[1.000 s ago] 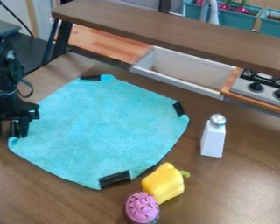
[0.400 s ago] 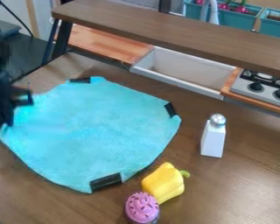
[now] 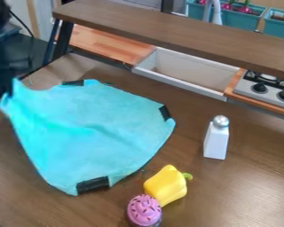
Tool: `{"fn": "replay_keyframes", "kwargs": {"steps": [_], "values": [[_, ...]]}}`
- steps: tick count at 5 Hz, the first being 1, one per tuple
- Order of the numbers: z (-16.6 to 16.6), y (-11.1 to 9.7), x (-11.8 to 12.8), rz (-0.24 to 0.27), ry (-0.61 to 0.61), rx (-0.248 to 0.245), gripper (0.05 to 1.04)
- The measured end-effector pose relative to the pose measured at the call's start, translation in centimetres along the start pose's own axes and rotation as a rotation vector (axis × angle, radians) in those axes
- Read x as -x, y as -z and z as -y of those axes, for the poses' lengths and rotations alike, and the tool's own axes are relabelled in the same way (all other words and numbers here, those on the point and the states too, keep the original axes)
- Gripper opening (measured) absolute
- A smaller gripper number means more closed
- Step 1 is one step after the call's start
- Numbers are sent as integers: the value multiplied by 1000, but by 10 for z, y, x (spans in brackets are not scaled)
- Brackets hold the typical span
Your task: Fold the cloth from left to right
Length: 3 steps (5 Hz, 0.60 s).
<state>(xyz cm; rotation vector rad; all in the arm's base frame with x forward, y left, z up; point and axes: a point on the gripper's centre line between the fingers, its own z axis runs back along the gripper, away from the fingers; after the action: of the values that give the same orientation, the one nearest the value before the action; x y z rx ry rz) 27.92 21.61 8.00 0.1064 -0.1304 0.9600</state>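
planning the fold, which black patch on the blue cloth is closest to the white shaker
The right-edge patch, on the side of the cloth facing the white shaker. The far-edge patch and the near-edge patch both lie farther from it.

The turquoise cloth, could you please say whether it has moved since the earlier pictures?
Yes, the turquoise cloth has shifted toward the view's left edge: its gap to the yellow pepper is wider, and its left corner has risen.

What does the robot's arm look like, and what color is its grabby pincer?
The robot arm is very dark, pretty much black, and looks thick and chunky. Its pincer is black too. I can't make out any markings on them.
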Motion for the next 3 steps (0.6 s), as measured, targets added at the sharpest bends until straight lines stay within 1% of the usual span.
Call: {"fn": "replay_keyframes", "kwargs": {"steps": [1, 2, 3], "values": [[40, 0, 4, -49, -1, -15, 55], [69, 2, 5, -98, -34, -36, 55], [108, 3, 14, -102, -4, -48, 55]]}}
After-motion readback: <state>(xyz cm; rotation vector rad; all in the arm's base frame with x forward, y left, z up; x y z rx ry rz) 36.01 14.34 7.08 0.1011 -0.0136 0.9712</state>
